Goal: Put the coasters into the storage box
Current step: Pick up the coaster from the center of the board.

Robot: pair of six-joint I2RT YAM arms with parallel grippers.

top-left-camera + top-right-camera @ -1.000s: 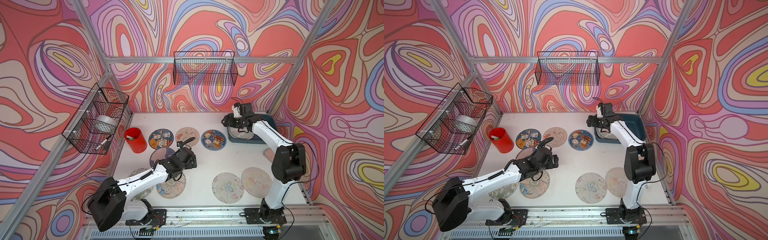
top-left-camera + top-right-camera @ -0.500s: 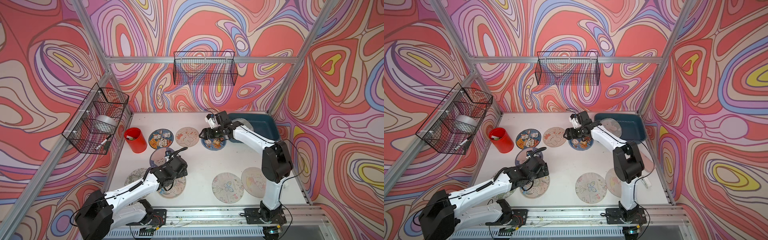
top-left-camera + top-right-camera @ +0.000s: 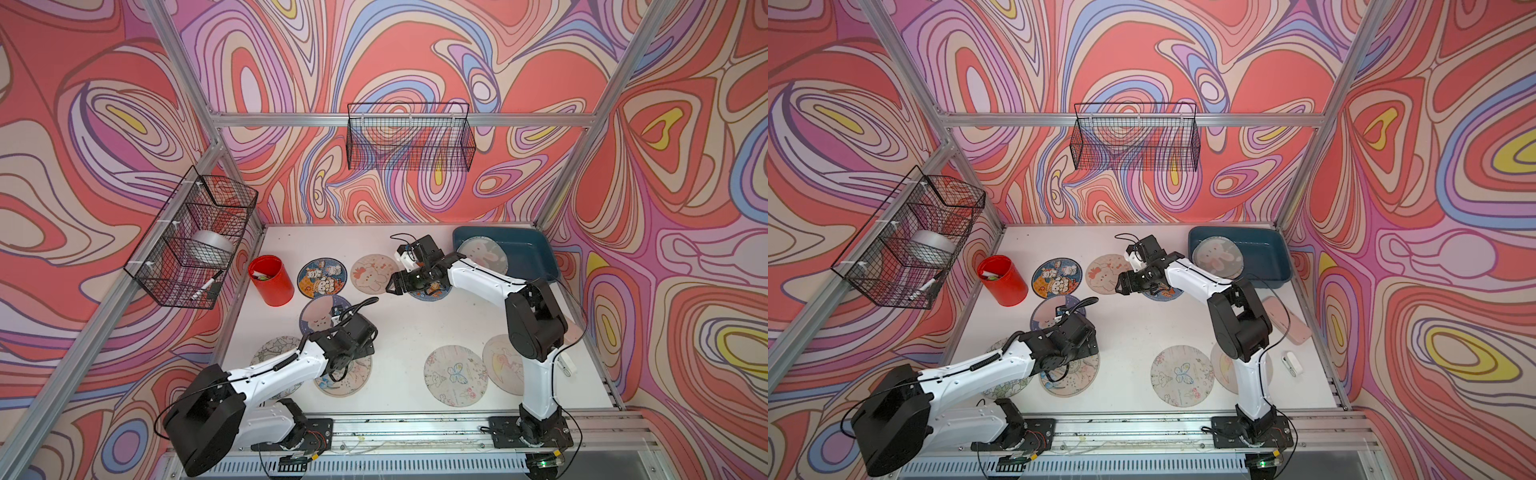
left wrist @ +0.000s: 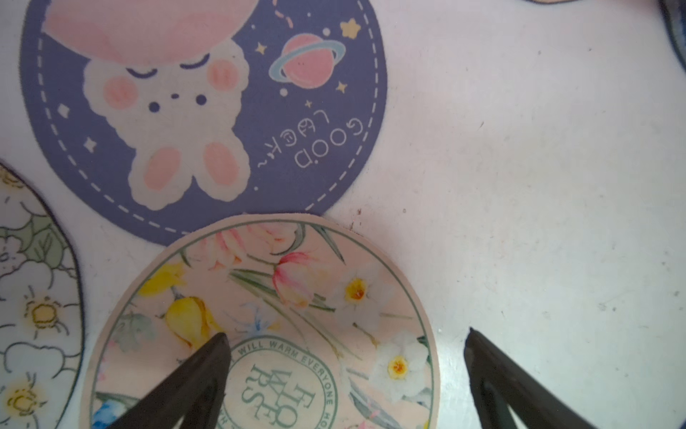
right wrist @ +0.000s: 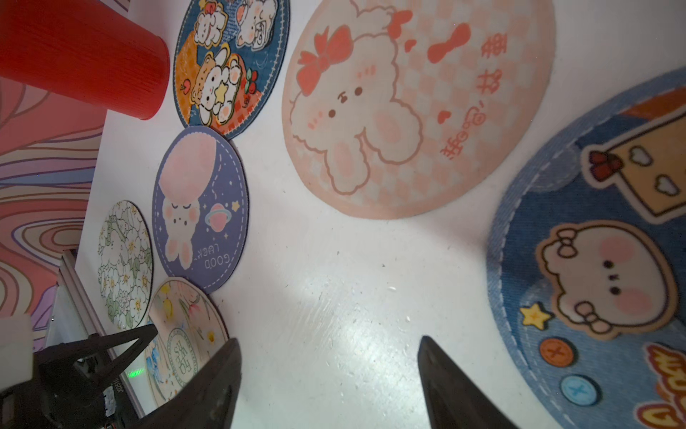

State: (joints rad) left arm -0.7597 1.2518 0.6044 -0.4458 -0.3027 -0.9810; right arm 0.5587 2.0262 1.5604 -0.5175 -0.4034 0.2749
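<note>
Hanging low over the white tabletop [image 3: 415, 332], the right gripper [image 5: 328, 338] is holding its jaws apart with nothing between them; in the right wrist view only bare table is showing between its two dark fingers [image 5: 211, 382]. In both top views it is sitting between the pink checkered rabbit coaster [image 3: 372, 274] and the blue rabbit coaster [image 3: 432, 296], with the right arm crossing over the blue one. The left gripper [image 4: 345, 334] is also standing wide, pointing down and straddling the edge of the floral tulip coaster [image 4: 267, 289]. One of its fingers is lying over the print and the other over bare table just beside the rim; whether either tip is touching, I cannot tell. The floral coaster's edge is overlapping the purple "GOOD LUCK" rabbit coaster [image 4: 200, 111], and a white-flower coaster [image 4: 33, 297] is lying just beside both.

The teal storage box [image 3: 536, 249] is sitting in the far right corner of the table, and one pale rabbit coaster [image 3: 484, 255] is already lying inside it. The other coasters are lying flat on the table: a dark blue bear coaster [image 3: 322, 277] beside the red cup [image 3: 270, 280], then a butterfly coaster [image 3: 455, 376] and a beige coaster [image 3: 503, 370] near the right arm's base, the beige one partly hidden by the arm. Two black wire baskets [image 3: 409, 139] are hanging on the walls, and in a top view a pink flat object [image 3: 1287, 320] and a small white item [image 3: 1291, 363] are lying along the table's right edge
</note>
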